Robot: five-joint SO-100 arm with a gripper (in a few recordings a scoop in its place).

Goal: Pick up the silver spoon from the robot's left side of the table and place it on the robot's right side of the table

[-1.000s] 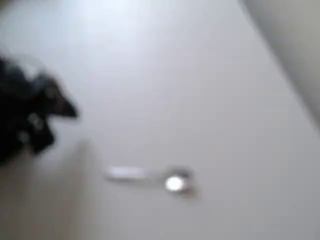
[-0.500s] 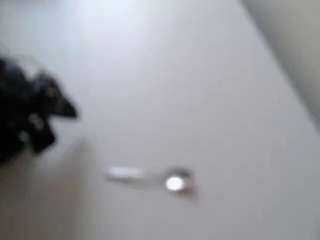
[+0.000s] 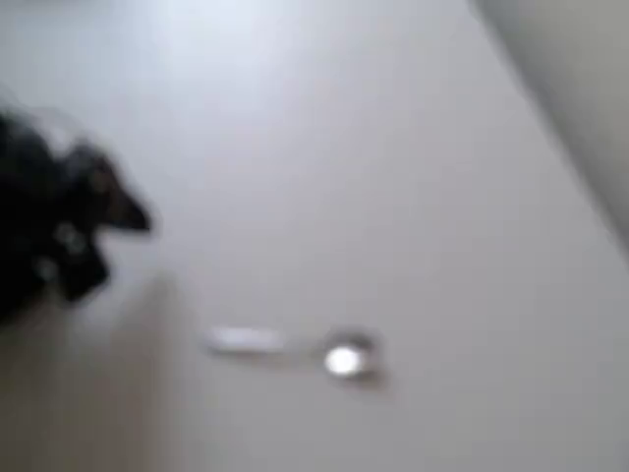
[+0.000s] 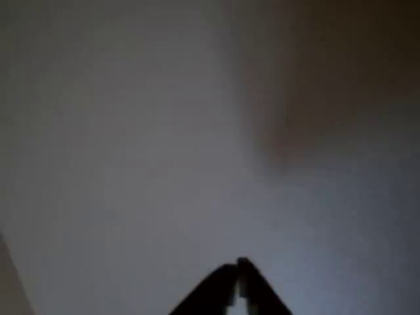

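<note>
Silver spoon [image 3: 295, 349] lies flat on the table [image 3: 373, 177] in the overhead view, unheld, well apart from the gripper [image 3: 133, 218]. From the gripper's tip it sits to the picture's right and lower down. Handle end is the part nearer the gripper; the oval bowl, the brightest spot, is at the far end, further right in the picture. Spoon runs roughly level across the frame, bowl slightly lower than the handle. Overhead picture is heavily blurred, so finer detail of the spoon cannot be read.

Gripper shows at the left edge of the overhead view as a dark mass with a pointed tip aimed toward the picture's right. Bare tabletop lies between that tip and the spoon handle. A soft shadow falls on the table below the gripper, just left of the handle end.

Wrist view: the gripper [image 4: 237, 268] enters from the bottom edge as a dark wedge, its two fingertips [image 4: 244, 265] meeting at the point, so the fingers are pressed together with nothing between them. Ahead of the tip is plain table [image 4: 131, 164], with a darker shaded patch above and to the right of the tip. This view is blurred too.
</note>
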